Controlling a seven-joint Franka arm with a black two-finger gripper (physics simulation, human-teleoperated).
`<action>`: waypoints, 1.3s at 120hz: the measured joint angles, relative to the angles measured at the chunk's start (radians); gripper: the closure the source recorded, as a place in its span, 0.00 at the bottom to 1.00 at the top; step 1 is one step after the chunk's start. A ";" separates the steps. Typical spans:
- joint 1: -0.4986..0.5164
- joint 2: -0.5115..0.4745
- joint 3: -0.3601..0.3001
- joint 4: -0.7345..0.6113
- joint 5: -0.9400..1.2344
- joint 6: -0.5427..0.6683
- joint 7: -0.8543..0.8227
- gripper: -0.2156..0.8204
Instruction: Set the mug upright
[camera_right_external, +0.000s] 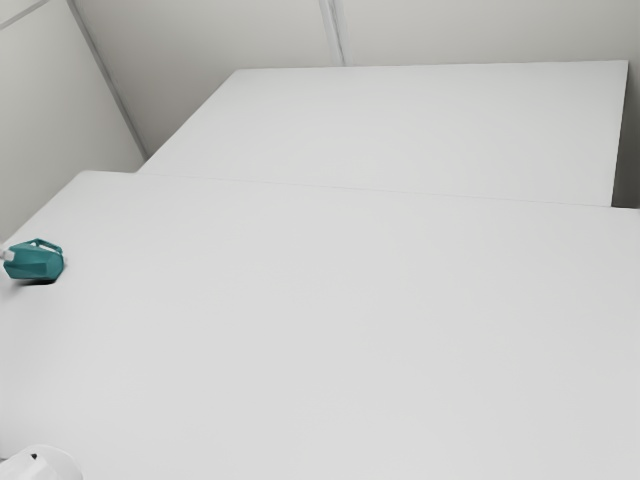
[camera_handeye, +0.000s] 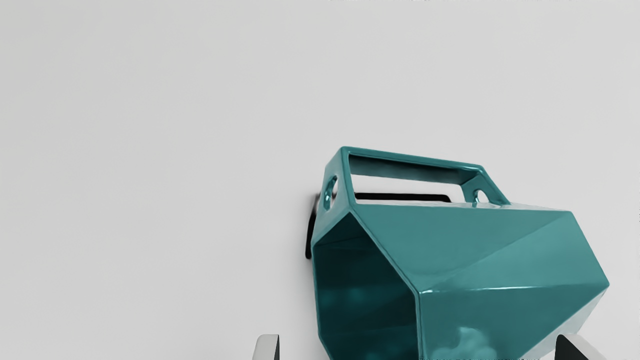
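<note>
At the exterior view's left edge, a pale fingertip of my gripper (camera_right_external: 6, 255) shows right beside the teal mug (camera_right_external: 35, 263). The faceted mug (camera_handeye: 480, 255) lies on its side in the wrist view, its dark mouth facing the side of one finger and its base toward the other. Its angular handle (camera_handeye: 415, 160) points away from the fingertips. My gripper (camera_handeye: 419, 347) is open, fingers wide apart, with the mug's body partly across the gap. Whether either finger touches the mug cannot be told.
The white table (camera_right_external: 350, 330) carries the mug near its edge at the exterior view's left. Behind it stands another white surface (camera_right_external: 400, 130), with pale walls (camera_right_external: 200, 40) around. A rounded white part (camera_right_external: 45, 468) shows at the exterior view's lower left corner.
</note>
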 joint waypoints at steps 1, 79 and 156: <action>0.001 0.001 0.000 0.000 -0.003 -0.001 0.002 0.21; 0.012 0.071 -0.016 0.042 -0.110 -0.048 0.103 0.21; 0.017 0.108 -0.075 0.045 -0.157 -0.098 0.111 0.21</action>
